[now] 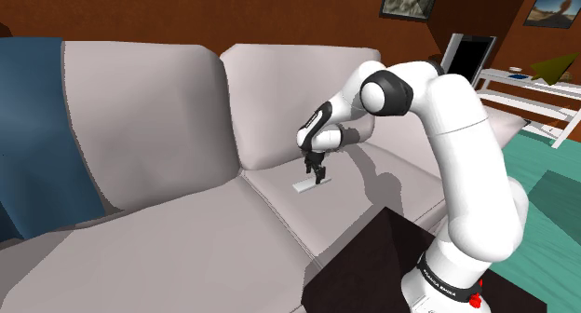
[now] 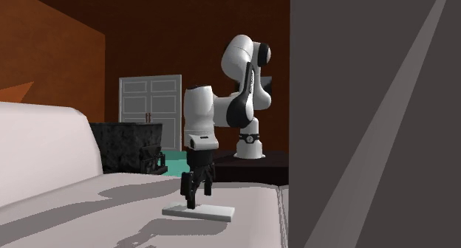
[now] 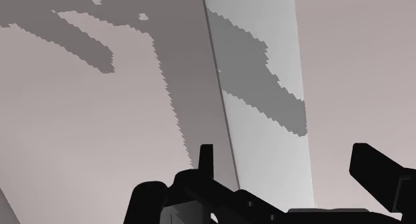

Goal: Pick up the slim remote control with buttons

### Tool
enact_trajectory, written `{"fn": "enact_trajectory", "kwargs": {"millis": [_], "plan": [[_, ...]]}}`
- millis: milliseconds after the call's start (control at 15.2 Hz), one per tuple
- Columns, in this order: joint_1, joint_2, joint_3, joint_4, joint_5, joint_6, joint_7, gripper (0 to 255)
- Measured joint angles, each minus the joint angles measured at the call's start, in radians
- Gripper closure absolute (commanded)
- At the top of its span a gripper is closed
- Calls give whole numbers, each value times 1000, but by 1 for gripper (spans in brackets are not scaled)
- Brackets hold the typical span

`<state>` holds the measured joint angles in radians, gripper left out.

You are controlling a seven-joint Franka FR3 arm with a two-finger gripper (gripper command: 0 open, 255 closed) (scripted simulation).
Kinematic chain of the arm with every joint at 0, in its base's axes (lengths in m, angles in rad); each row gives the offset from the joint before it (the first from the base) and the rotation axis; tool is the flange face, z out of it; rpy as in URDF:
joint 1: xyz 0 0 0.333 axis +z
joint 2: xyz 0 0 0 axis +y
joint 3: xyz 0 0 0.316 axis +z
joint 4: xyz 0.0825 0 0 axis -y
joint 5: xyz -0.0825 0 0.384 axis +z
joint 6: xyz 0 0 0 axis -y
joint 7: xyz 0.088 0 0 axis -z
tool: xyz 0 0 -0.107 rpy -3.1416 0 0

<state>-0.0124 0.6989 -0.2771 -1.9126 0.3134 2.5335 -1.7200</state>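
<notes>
Just right of centre in the shoulder view, the white arm (image 1: 466, 153) bends down from the dark stand (image 1: 372, 265) at the lower right to a pale grey sofa (image 1: 168, 97). The black gripper (image 1: 318, 178) points straight down at the seat cushion (image 1: 358, 204). Under it lies the remote control (image 1: 305, 184) – a slim, flat slab drawn plain pale grey, with no buttons to make out. It rests flat on the cushion, near the foot of the backrest.

In the second exterior view the gripper (image 2: 196, 198) stands low in the middle of the frame, its tips down at the remote control (image 2: 201, 210), which lies level on the seat.

The wrist view shows the claw spread. Its two fingers (image 3: 205, 159) stand on either side of the remote control (image 3: 267, 123) with a gap on both sides – neither touches it, so it is not held. Jagged bands of shadow cross the slab and the cushion around it.

A blue throw (image 1: 37, 125) hangs over the sofa at the shoulder view's left edge.
</notes>
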Motion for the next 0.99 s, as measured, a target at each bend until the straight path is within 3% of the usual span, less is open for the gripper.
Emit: {"fn": "enact_trajectory", "kwargs": {"millis": [330, 396, 990], "plan": [[-16, 61, 21, 26, 17, 36, -13, 0], [-17, 66, 22, 29, 18, 38, -14, 255], [-18, 70, 24, 32, 19, 41, -15, 255]]}}
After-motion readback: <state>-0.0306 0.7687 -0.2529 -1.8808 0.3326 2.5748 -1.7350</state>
